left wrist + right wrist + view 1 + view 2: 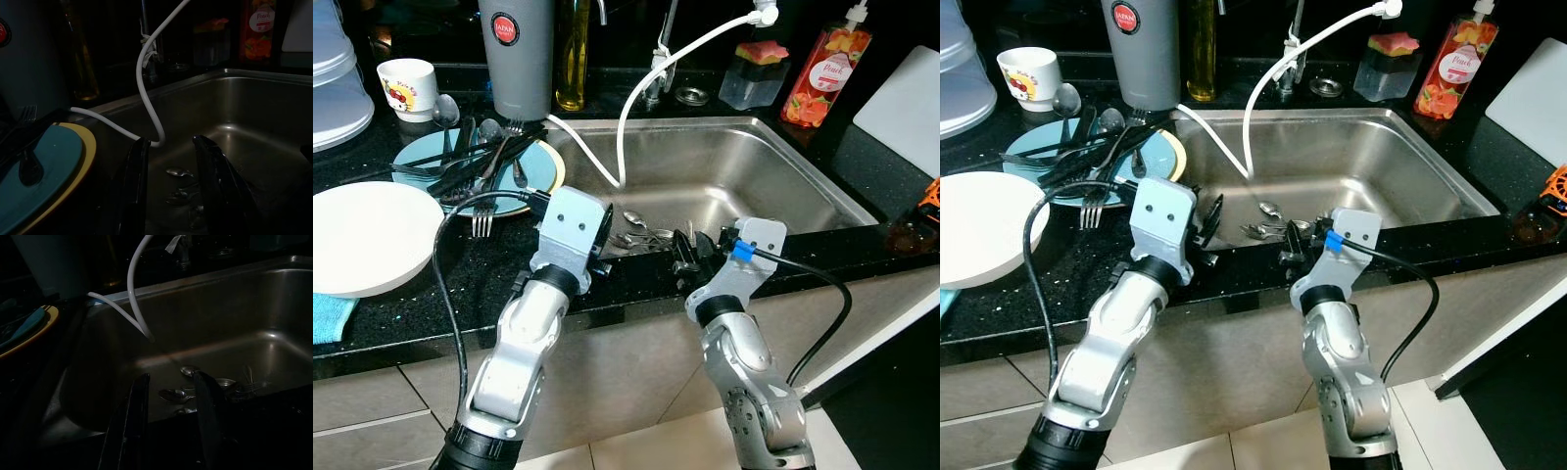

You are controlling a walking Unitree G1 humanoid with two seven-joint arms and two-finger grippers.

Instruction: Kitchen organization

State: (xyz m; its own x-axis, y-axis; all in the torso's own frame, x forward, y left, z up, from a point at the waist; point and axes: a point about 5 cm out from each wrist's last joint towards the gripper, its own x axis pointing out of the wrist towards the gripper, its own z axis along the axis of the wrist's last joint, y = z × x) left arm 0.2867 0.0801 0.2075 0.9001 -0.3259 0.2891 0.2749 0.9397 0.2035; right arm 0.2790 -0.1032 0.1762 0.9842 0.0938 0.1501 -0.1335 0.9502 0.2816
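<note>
Two open, empty tools, left tool (599,257) and right tool (690,253), hover at the sink (803,186) rim; next, reach down for the spoons (641,233).

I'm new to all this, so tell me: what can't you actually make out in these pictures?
- Cutlery in the sink: the grippers' housings hide part of the pile in the eye views; no count possible.
- Left wrist view: can't read the small print on the peach bottle label.
- White plate: cut off by the picture's left edge.
</note>
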